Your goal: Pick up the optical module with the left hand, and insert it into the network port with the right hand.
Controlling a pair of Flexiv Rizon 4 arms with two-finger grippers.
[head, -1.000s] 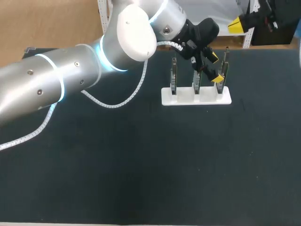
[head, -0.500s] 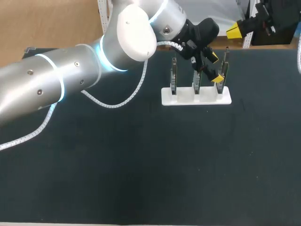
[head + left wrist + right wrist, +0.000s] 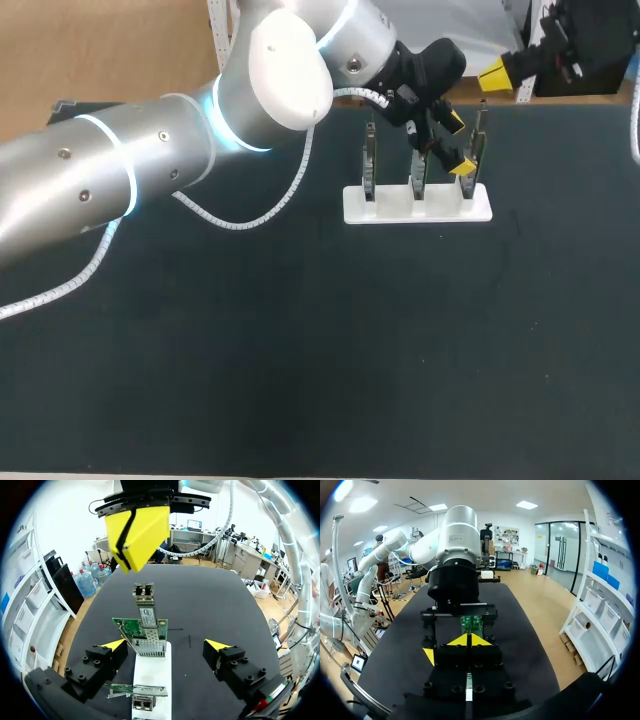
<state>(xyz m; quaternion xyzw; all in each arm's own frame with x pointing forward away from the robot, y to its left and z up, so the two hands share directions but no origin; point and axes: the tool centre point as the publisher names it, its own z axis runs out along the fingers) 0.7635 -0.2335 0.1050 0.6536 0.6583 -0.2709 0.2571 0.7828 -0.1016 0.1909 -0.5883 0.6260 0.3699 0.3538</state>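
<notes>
Left gripper (image 3: 165,645): fingers apart, either side of white stand (image 3: 151,672) holding upright optical module (image 3: 145,605). Right gripper (image 3: 469,640): tips pressed together, beyond stand.

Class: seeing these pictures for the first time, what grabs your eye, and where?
The big silver left arm stretches from the head view's left to a white stand at the table's far side. In the left wrist view, its open jaws flank a green board holding an upright optical module, the yellow-tipped right gripper beyond it.
</notes>
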